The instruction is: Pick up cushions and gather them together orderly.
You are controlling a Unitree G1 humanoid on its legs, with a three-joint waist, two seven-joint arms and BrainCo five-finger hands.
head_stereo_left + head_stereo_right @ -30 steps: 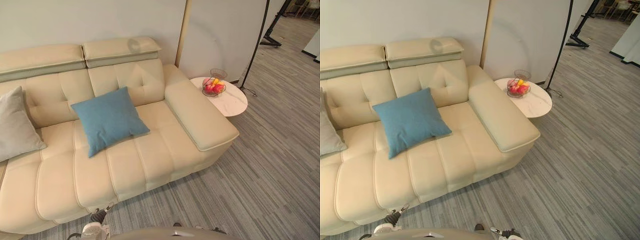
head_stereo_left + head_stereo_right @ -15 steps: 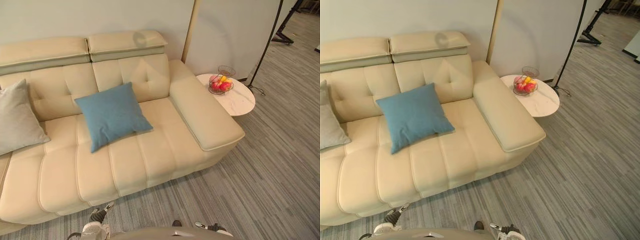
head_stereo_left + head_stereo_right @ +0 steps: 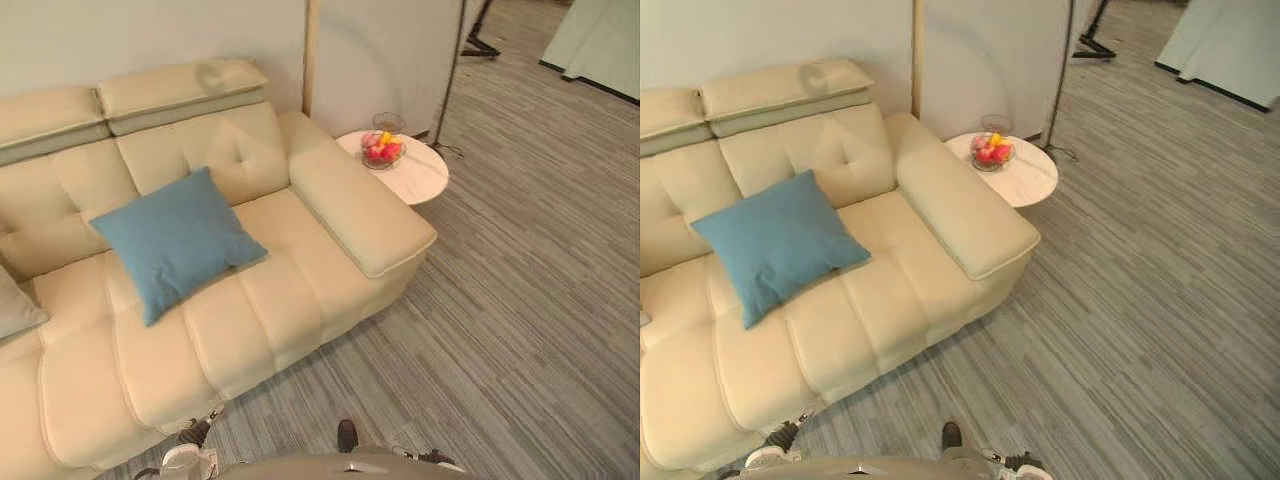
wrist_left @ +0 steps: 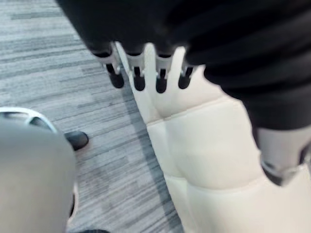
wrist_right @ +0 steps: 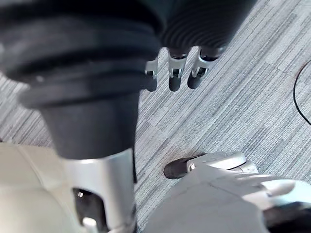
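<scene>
Since both hands hang empty at the robot's sides, nothing of the gathering has begun as far as the pictures show. The left hand (image 4: 160, 73) has its fingers straight and relaxed, holding nothing, and hangs over the front edge of the sofa (image 3: 270, 300) where the cream seat meets the grey striped floor (image 3: 520, 300). The right hand (image 5: 175, 73) is likewise slack and empty, with only floor past its fingers.

Further in, on the seat, the blue cushion (image 3: 175, 240) lies tilted, its upper corner leaning against the backrest. At the far left edge of the seat a corner of a grey cushion (image 3: 14, 305) shows, well apart from the blue one, with bare seat between them.

Beyond the sofa's right armrest stands a round white side table (image 3: 418, 182) with a fruit bowl (image 3: 378, 152) on it.

By my judgement the task is at its very start: no cushion is grasped, neither hand is near one, and the two lie separate. What is left is to reach one cushion, lift it, and set it neatly beside the other.
</scene>
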